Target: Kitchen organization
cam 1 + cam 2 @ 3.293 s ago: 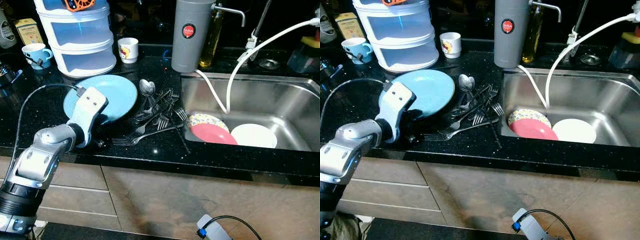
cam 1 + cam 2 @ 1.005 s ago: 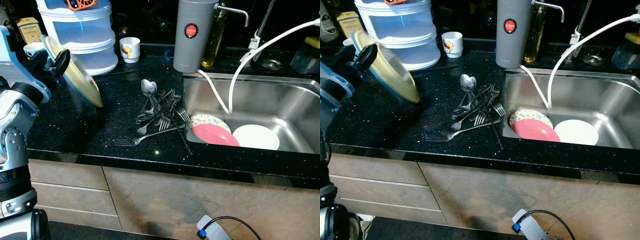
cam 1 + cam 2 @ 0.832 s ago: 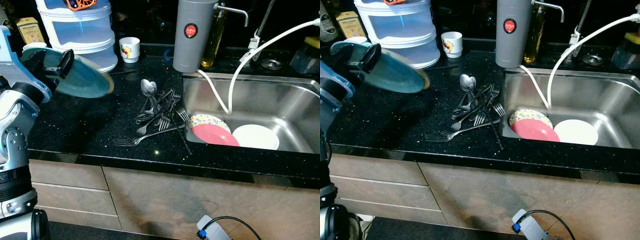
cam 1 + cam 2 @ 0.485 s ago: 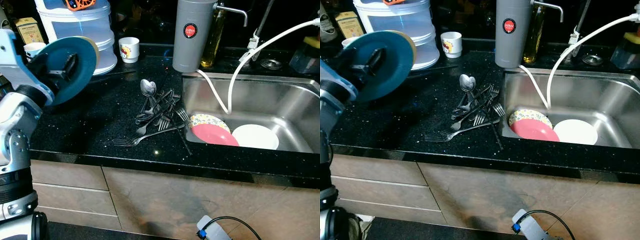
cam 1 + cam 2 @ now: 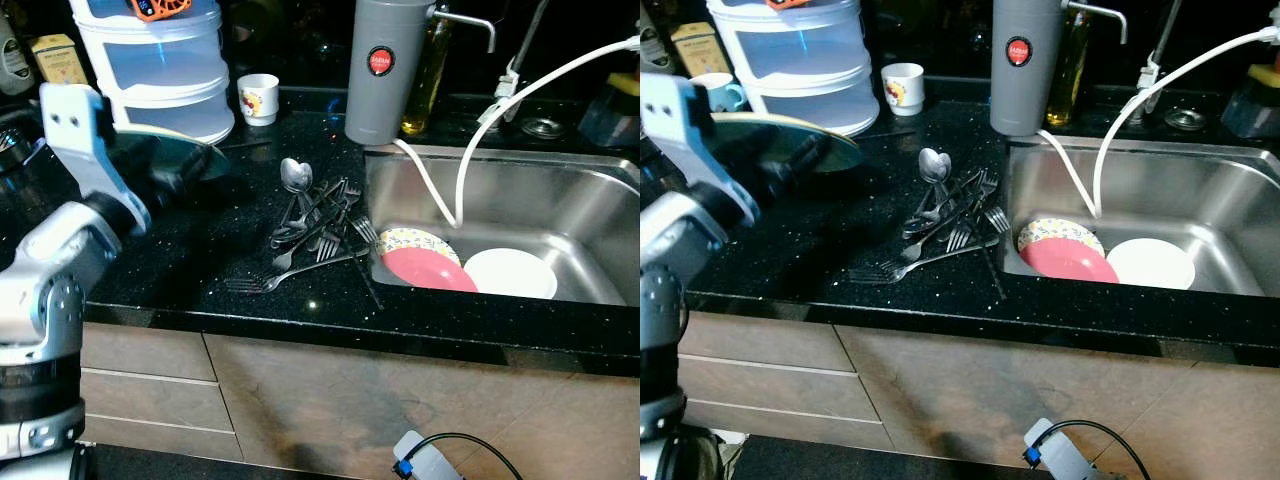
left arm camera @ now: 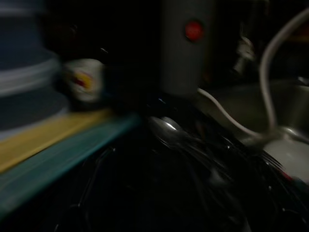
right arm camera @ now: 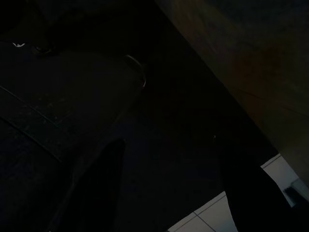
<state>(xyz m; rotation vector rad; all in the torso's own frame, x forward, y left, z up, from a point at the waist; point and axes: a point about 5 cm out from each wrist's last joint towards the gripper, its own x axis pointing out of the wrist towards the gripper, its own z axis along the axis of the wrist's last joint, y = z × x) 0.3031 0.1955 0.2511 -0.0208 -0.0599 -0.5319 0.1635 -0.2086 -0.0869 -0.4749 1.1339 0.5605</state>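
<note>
Left gripper is clamped on the rim of a blue plate, held steeply tilted, above the black worktop in front of the stacked white containers. A heap of forks and spoons lies on the worktop between plate and sink; three plates rest in the sink basin. The step in hand is judged to be the carrying of the plate toward a resting place. The next move likely calls for a level carry clear of the cutlery and a gentle set-down. Right gripper hangs idle in shade, fingers apart.
</note>
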